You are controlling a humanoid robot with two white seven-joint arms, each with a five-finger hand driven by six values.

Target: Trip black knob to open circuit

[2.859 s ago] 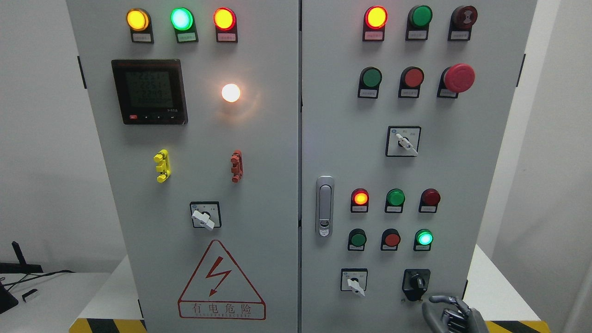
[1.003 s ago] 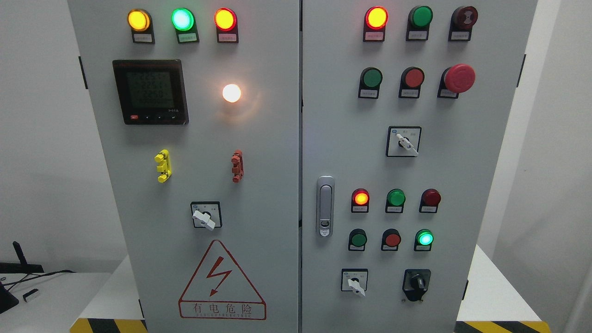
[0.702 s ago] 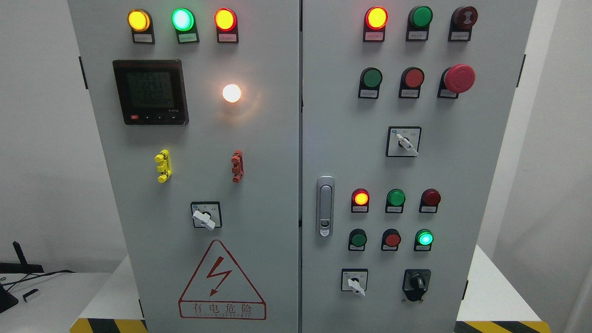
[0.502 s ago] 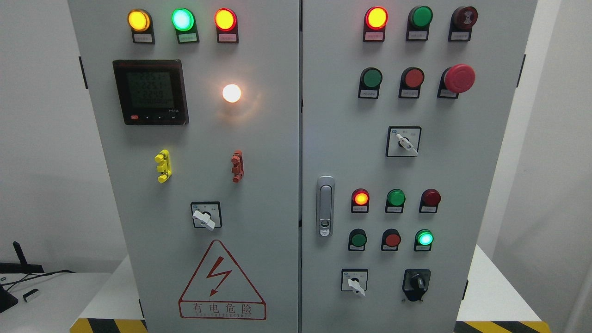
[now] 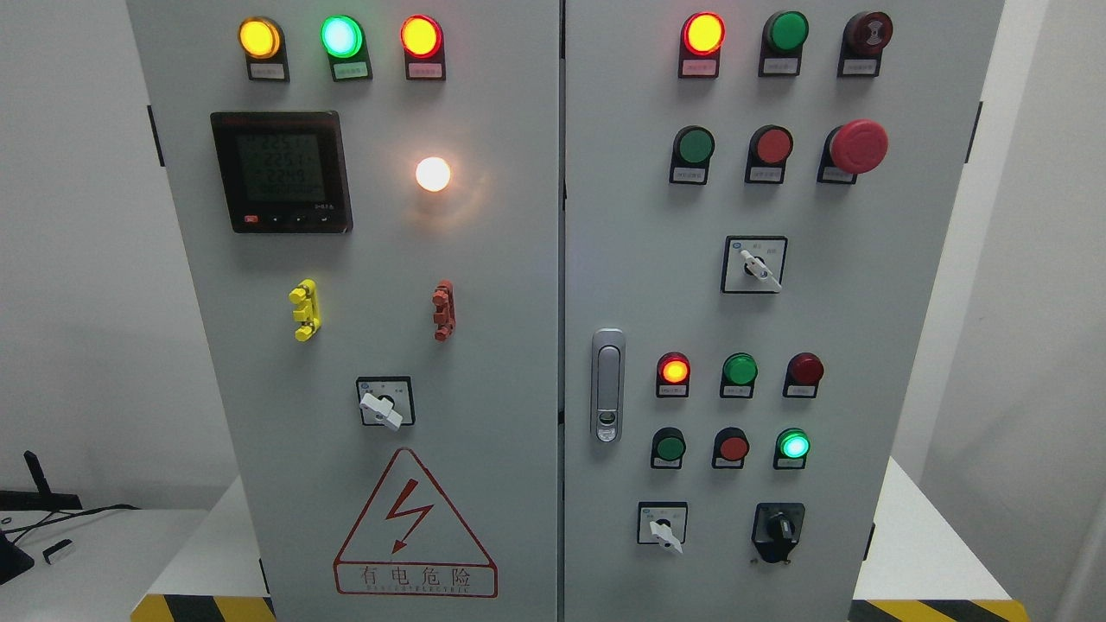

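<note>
A grey electrical cabinet [image 5: 484, 285] with two doors fills the head view, standing on a white counter [image 5: 104, 553]. No robot hand is in the picture, so whether either is wide, narrow or holding something cannot be told. The black knob [image 5: 778, 529] sits at the lower right of the right door, its handle roughly upright on a black plate. Just to its left is a white selector switch [image 5: 663, 527]. Above them are two rows of three round lamps and buttons; a red lamp [image 5: 673, 371] and a green lamp [image 5: 792, 445] among them glow. A silver door latch [image 5: 607, 384] is mounted on the right door's left edge. Higher up on that door are another white selector [image 5: 754, 265], a large red mushroom button [image 5: 858, 146] and a lit red top lamp [image 5: 702, 34]. The left door carries three lit lamps along the top, a dark digital meter [image 5: 281, 171], a glowing white lamp [image 5: 432, 174], a yellow clip [image 5: 303, 310], a red clip [image 5: 442, 310], a white selector and a red lightning warning triangle [image 5: 413, 527].
</note>
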